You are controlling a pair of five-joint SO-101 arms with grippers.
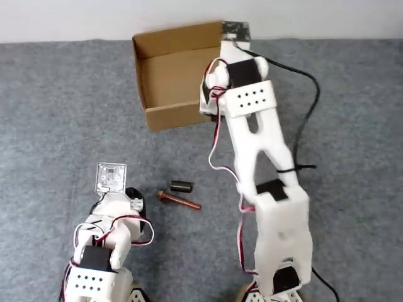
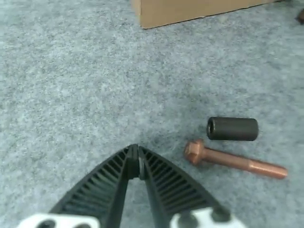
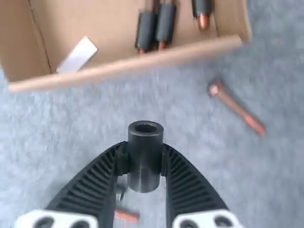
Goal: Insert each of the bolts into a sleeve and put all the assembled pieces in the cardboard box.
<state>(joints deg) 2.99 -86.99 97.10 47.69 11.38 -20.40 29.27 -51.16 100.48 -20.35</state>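
Right claw: fingers spread part way and pinching a sleeve at its sides. The sleeve is a short black tube, matt, held upright with its open bore facing up. The claw hangs over grey carpet, just outside the box, at that box's near right corner. A threaded copper end shows under the claw; the rest of it is hidden.

The box is plain brown cardboard, open on top, and stands far centre on the carpet. Inside lie three assembled pieces, each a black sleeve with a copper tip showing. Two lie side by side and the third lies apart from them. A white slip lies on the box floor; any print on it is too blurred to read.

A bolt, copper with a hex head, lies on the carpet outside the box wall nearest the claw, apart from it.

Left claw: fingers pressed together at the tips, holding nothing, near left of the scene. Just right of it lie a second sleeve and a second bolt. This sleeve lies on its side on the far side of this bolt, close but apart, and the bolt head points left.
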